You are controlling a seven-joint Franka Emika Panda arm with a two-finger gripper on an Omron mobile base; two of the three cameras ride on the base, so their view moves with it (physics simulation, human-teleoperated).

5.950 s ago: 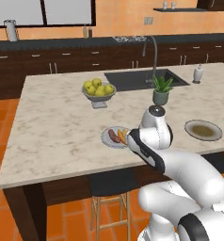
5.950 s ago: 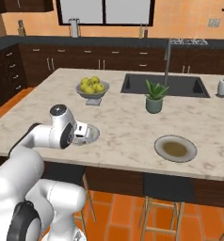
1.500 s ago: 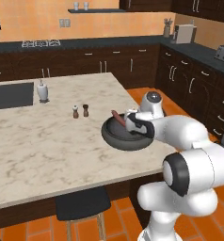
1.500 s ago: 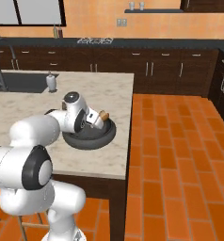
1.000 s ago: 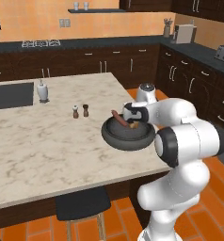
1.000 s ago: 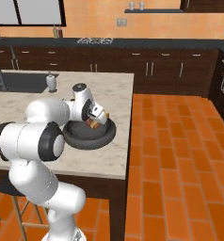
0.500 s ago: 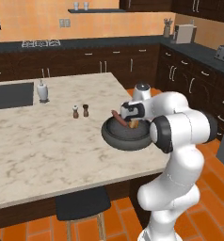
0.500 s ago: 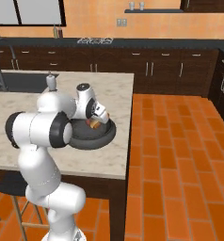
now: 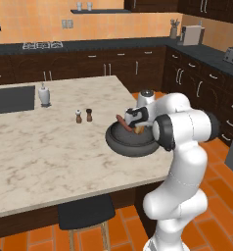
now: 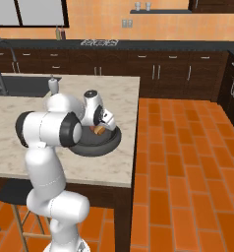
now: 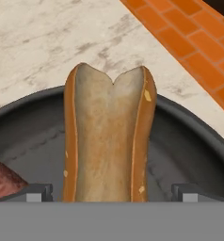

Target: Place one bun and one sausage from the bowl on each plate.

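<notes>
The dark bowl [image 9: 114, 145] [image 10: 92, 147] stands near the right end of the marble island. A golden bun [image 11: 107, 136] lies in it, split side up. My gripper [image 11: 111, 193] is open and straddles the bun, one fingertip [image 11: 36, 190] on each side and apart from it. From the base views the gripper [image 9: 133, 124] [image 10: 103, 125] reaches down into the bowl, with the orange bun [image 9: 139, 130] [image 10: 99, 130] just under it. A reddish-brown sausage [image 9: 121, 120] [image 11: 3, 181] rests against the bowl's far rim. The plates are out of view.
Salt and pepper shakers [image 9: 78, 116] stand left of the bowl, a white bottle [image 9: 44, 94] and the sink [image 9: 11, 98] farther left. The island's right edge [image 10: 134, 123] runs close by the bowl, above orange tile floor. A dark stool [image 9: 86, 213] sits under the near edge.
My hand has barely moved over the bowl and the bun. The jaws have stayed wide. Bowl, bun and sausage lie where they did.
</notes>
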